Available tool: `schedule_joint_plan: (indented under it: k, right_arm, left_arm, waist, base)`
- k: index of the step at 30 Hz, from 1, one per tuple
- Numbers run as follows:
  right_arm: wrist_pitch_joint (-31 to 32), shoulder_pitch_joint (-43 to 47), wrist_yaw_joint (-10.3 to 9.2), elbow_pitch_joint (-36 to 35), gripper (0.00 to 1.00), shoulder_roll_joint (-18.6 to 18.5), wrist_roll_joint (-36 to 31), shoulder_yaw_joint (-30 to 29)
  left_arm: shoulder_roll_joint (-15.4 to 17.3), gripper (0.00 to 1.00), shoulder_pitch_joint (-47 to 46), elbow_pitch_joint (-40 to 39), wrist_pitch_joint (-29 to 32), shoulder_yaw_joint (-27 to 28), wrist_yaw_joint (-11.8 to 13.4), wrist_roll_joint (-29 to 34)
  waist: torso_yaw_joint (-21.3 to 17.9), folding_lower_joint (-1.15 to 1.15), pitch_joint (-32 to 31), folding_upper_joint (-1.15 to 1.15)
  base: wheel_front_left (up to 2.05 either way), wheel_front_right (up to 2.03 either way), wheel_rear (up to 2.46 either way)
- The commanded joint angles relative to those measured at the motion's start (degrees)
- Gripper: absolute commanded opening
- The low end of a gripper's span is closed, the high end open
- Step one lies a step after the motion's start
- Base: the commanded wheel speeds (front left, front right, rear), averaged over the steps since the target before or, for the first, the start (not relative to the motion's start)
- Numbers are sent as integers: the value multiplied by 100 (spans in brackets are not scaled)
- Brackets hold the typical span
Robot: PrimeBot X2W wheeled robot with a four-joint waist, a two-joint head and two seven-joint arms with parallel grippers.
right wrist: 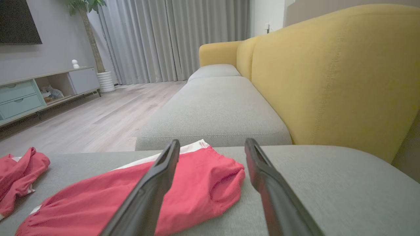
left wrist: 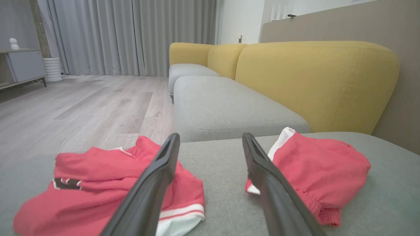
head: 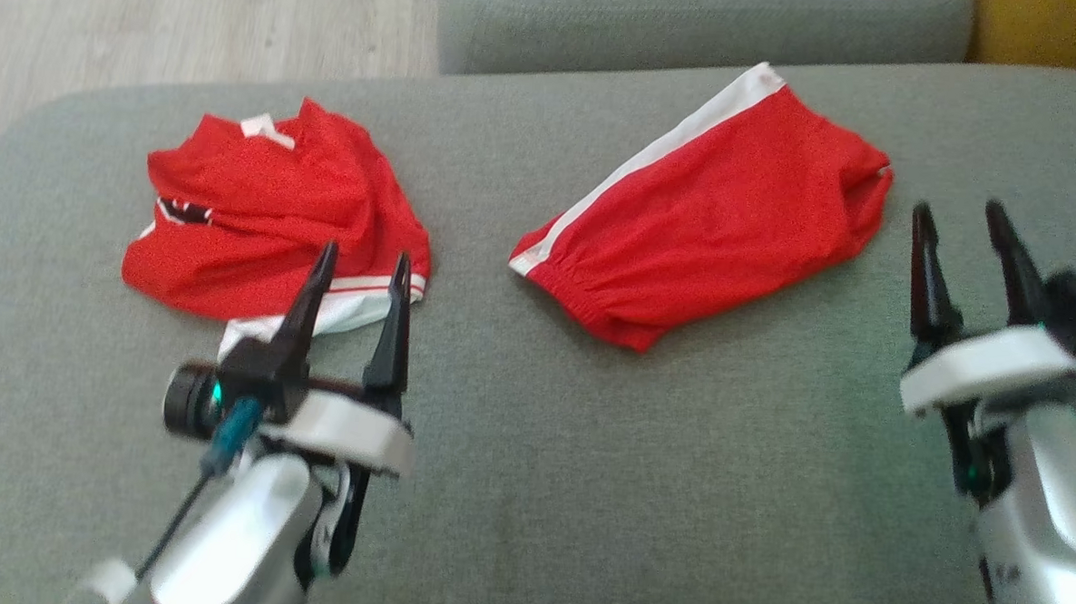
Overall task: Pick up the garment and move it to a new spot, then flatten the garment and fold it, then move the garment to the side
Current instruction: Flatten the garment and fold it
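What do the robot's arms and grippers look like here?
Both forearms are silvery shells with pale grey wrist collars. The left gripper and right gripper each have two long, tapering black fingers. Beside the left wrist sits a black cylinder with a green light and a teal-plugged dark cable; the right shows teal accents.

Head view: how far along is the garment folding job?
Looks done: nothing yet; the red shorts lie loosely bunched on the grey cushion. In hand: nothing; the left pincer and right pincer stand open, empty. Remaining: the red jersey lies crumpled, neither garment yet flattened or folded.
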Motion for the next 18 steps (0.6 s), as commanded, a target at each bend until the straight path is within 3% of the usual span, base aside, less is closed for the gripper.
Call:
schedule_joint_plan:
  k: [1, 10, 18]
  right_arm:
    - [-59, -103, -5, -230, 100, -23, 33, 82]
    - [55, 1259, -5, -1160, 100, 554, -120, -295]
    - [235, 1580, -5, -1680, 100, 832, -328, -546]
  left_arm:
    - [99, 100, -179, -185, -46, 277, 27, 60]
    - [-287, 100, 1032, -414, -46, 939, -132, 586]
    - [-579, 100, 1247, -420, -47, 1360, -486, 1038]
  waist:
    - [-70, 2, -101, 0]
    - [-197, 2, -231, 0]
    - [-204, 2, -63, 0]
  base:
    - [0, 0, 0]
    - [0, 0, 0]
    - [0, 0, 0]
